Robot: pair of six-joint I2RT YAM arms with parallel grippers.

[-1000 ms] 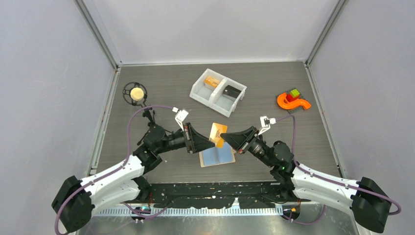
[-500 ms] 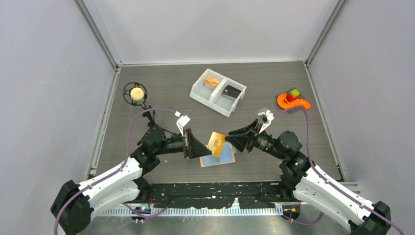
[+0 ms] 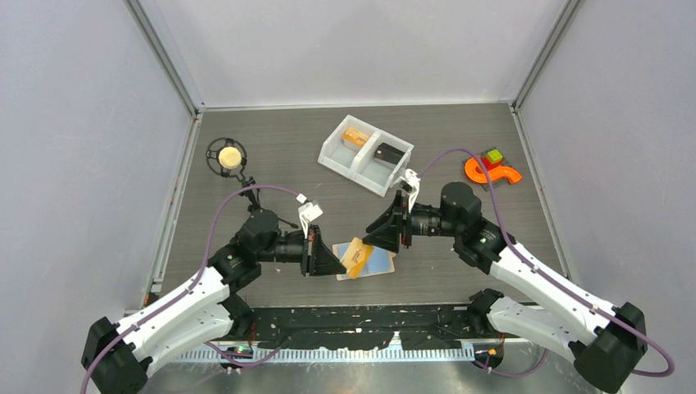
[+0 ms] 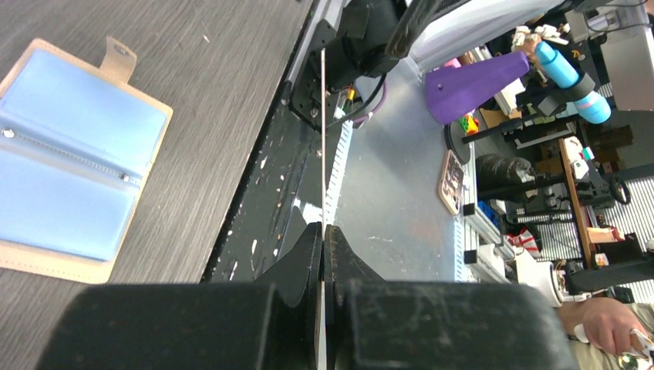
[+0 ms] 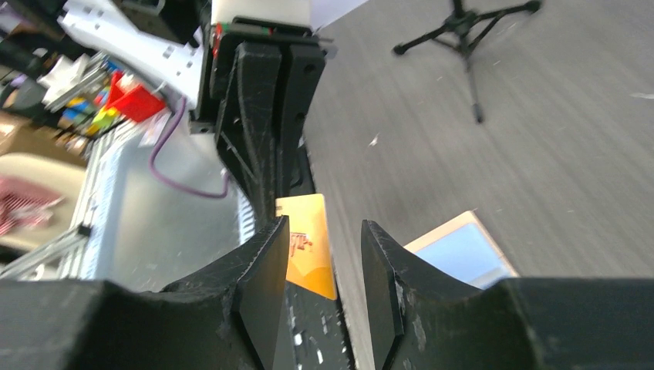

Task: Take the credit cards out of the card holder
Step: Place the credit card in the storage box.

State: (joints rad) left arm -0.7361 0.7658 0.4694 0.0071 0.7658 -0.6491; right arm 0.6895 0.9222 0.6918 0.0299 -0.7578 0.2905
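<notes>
We're clamping the left end effector on the orange credit card, holding it edge-on in the air well above the card holder lying open on the surface, probably for carrying off; the right end effector is hanging parted and empty beside it, reaching in to grip the card.

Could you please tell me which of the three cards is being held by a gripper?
The orange card pinched in the left gripper; the tan card and the dark card lie in the white bin.
</notes>
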